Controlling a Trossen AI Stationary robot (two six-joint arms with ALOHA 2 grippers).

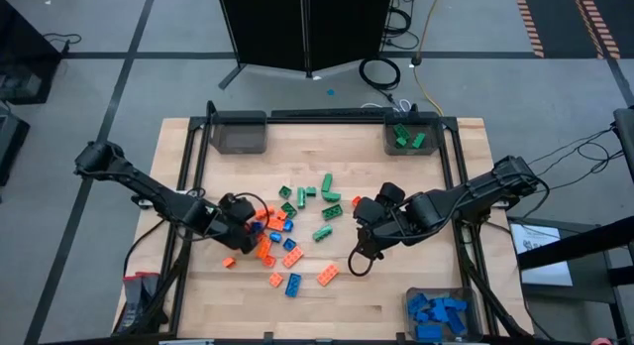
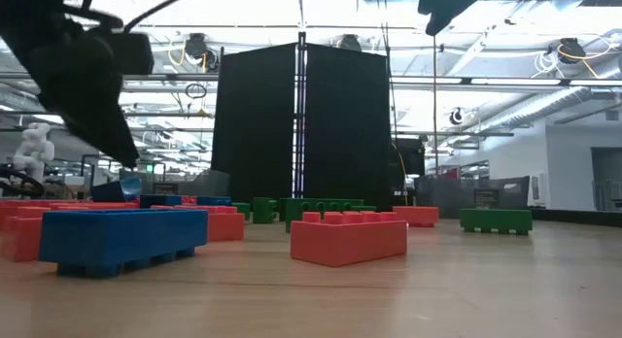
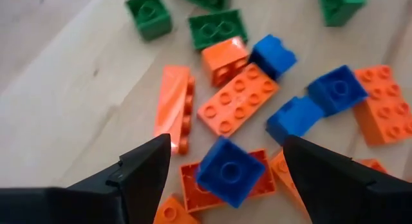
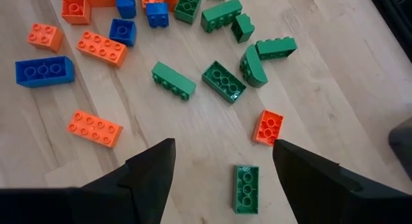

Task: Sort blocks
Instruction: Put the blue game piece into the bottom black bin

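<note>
Your blocks (image 1: pixel 297 221) lie scattered across the middle of the tabletop (image 1: pixel 327 286), orange and blue mostly toward the left, green toward the centre and right, all studded plastic, mostly square or oblong. From above you also see what the other views miss: a bin (image 1: pixel 412 137) at the far right corner holding green blocks, a bin (image 1: pixel 438 313) at the near right corner full of blue ones, and a bin (image 1: pixel 239 133) at the far left corner whose contents you cannot make out. The left hand (image 3: pixel 225 169) hovers with its fingers spread wide over the orange-and-blue cluster; its wrist view shows a square blue block (image 3: pixel 230 170) lying on an orange one directly between the fingers, nothing gripped. The right hand (image 4: pixel 222 169) hangs over the green side, fingers apart and empty, with an oblong green block (image 4: pixel 246 187) and a square orange block (image 4: pixel 268 127) on the wood just ahead. The low view gives you many blocks, the nearest large and level, a blue oblong one (image 2: pixel 121 241) and an orange one (image 2: pixel 347 237); both arms are cut off at its upper edge.
</note>
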